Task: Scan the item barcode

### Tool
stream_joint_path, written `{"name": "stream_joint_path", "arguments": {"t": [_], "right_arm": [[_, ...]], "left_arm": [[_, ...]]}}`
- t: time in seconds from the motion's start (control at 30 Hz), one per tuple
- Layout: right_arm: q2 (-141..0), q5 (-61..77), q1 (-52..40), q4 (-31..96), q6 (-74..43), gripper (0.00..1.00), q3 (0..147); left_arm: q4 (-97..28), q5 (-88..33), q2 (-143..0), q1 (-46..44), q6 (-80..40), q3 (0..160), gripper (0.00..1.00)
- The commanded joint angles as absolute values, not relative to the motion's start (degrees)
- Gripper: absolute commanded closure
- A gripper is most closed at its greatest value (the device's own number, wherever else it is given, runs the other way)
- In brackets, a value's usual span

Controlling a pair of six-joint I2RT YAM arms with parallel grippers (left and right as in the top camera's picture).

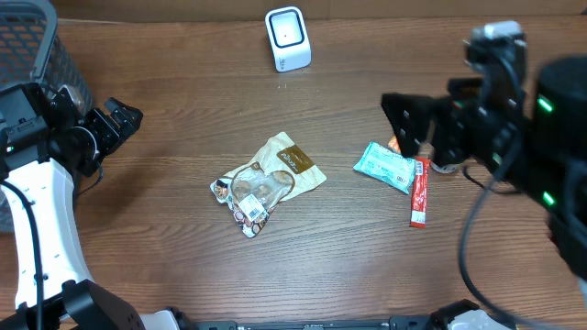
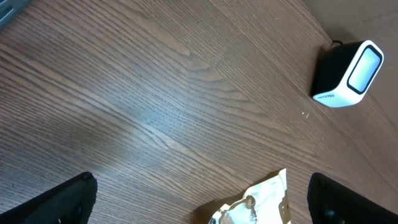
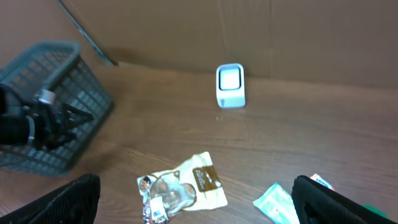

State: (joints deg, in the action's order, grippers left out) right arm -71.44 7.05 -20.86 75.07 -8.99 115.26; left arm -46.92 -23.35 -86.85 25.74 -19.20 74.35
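Observation:
A white barcode scanner [image 1: 288, 38] stands upright at the back of the table; it also shows in the left wrist view [image 2: 348, 74] and the right wrist view [image 3: 231, 86]. A cream snack bag [image 1: 271, 179] lies flat mid-table, its top corner just inside the left wrist view [image 2: 264, 199]. Right of it lie a teal packet [image 1: 387, 167] and a red stick pack [image 1: 420, 191]. My left gripper [image 1: 126, 120] hovers open at the left, well away from the bag. My right gripper [image 1: 404, 124] hangs open high above the table, holding nothing.
A grey mesh basket [image 1: 37, 46] stands at the back left corner, behind my left arm [image 3: 37, 121]. An orange item [image 1: 394, 144] peeks out under the right gripper. A cardboard wall [image 3: 261, 37] closes off the back of the table.

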Motion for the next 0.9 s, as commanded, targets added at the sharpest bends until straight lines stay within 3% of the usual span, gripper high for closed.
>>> {"name": "stream_joint_path", "arguments": {"t": [0.0,0.87], "right_arm": [[-68.0,6.9,-20.5,75.0,-9.2,0.00,115.5],[-53.3,-1.0,-20.5,79.9,-8.8,0.00,115.4]], "left_arm": [[-46.9,-23.4,-86.0,25.8,-19.5,74.7,0.00],[-46.9,-23.4,-86.0,25.8,-19.5,74.7,0.01]]}}
